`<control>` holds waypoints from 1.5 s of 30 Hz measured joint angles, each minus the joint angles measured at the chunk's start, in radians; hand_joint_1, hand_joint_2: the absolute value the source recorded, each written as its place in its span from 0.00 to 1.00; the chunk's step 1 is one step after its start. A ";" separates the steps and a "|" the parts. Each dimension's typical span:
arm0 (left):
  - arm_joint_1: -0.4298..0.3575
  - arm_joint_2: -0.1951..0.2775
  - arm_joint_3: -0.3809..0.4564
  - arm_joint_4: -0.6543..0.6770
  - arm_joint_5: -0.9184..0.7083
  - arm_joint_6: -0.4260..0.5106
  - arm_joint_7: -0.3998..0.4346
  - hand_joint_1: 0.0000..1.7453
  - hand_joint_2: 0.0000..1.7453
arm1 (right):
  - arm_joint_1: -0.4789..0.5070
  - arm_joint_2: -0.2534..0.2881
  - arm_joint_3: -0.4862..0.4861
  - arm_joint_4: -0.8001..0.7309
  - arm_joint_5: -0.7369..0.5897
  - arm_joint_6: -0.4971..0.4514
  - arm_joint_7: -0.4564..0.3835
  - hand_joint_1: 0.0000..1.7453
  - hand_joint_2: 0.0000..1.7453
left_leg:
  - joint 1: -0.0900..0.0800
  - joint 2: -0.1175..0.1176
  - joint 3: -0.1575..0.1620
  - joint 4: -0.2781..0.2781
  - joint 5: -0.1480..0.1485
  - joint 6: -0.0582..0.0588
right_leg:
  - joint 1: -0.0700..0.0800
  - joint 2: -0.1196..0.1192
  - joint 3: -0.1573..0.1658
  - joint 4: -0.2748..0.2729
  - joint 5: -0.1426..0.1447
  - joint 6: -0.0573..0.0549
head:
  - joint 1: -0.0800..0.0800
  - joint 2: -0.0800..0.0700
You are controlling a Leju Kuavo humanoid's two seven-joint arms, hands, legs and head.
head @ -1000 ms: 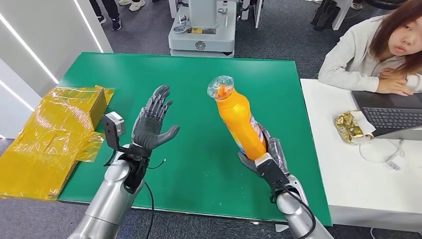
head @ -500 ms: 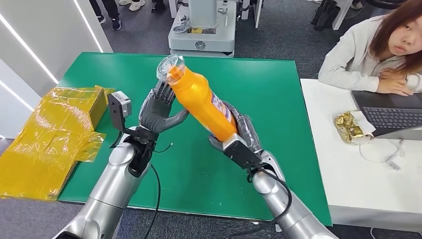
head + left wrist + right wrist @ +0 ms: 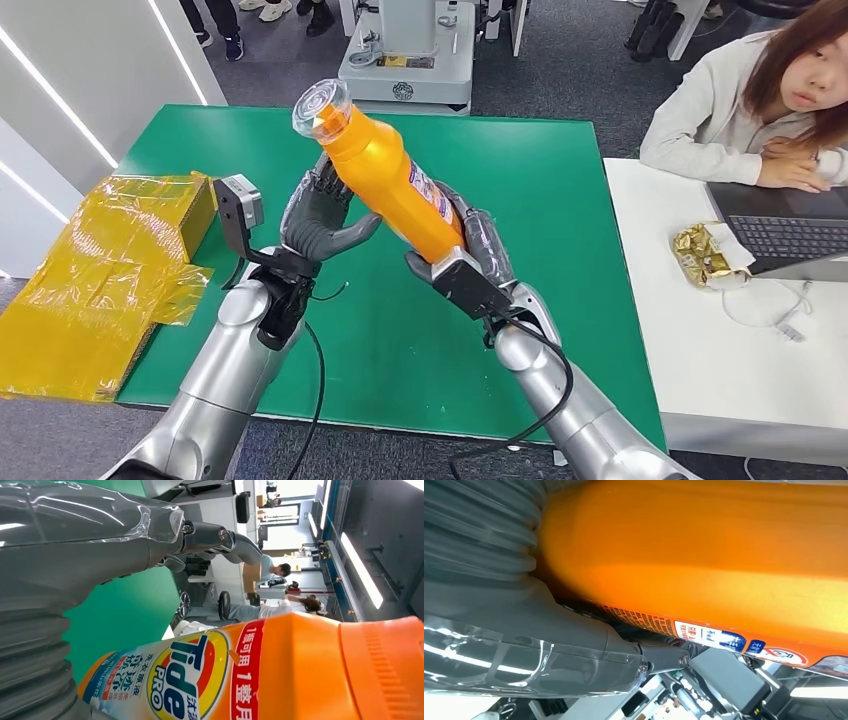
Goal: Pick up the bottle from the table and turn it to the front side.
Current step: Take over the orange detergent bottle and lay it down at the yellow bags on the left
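An orange Tide bottle (image 3: 395, 190) with a clear cap is held above the green table (image 3: 560, 180), tilted with its cap up and to the left. My right hand (image 3: 470, 260) grips its lower body from beneath. My left hand (image 3: 318, 222) stands with fingers spread right beside the bottle's neck and its thumb reaching under the bottle; I cannot tell whether it touches. In the left wrist view the bottle's front label (image 3: 190, 680) faces the left hand (image 3: 75, 545), whose thumb stays apart from the fingers. The right wrist view has the right hand (image 3: 499, 620) wrapped on the bottle (image 3: 704, 555).
A yellow plastic-wrapped box (image 3: 110, 260) lies at the table's left edge. A white table (image 3: 680, 330) on the right carries a laptop (image 3: 790, 235) and a gold wrapper (image 3: 705, 255), with a person (image 3: 740, 100) seated there. A grey machine base (image 3: 405, 60) stands behind the table.
My right hand has carried the bottle to the left and tilted its cap further left, up to my left hand. The left hand has risen slightly beside the bottle's neck.
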 joint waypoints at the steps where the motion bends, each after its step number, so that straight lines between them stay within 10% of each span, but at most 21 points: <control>1: -0.001 0.000 0.000 0.000 -0.004 0.001 0.000 0.00 1.00 | -0.003 0.002 0.000 0.001 0.001 -0.002 0.002 1.00 1.00 | 0.000 0.000 0.000 0.000 0.000 0.000 | 0.000 0.000 0.000 0.000 0.000 0.000 | 0.000 0.000; 45: 0.043 -0.003 0.109 -0.109 -0.031 -0.035 0.010 0.00 1.00 | -0.062 0.064 -0.074 0.169 0.038 -0.021 -0.048 1.00 1.00 | 0.000 0.000 0.000 0.000 0.000 0.000 | 0.000 0.000 0.000 0.000 0.000 0.000 | 0.000 0.000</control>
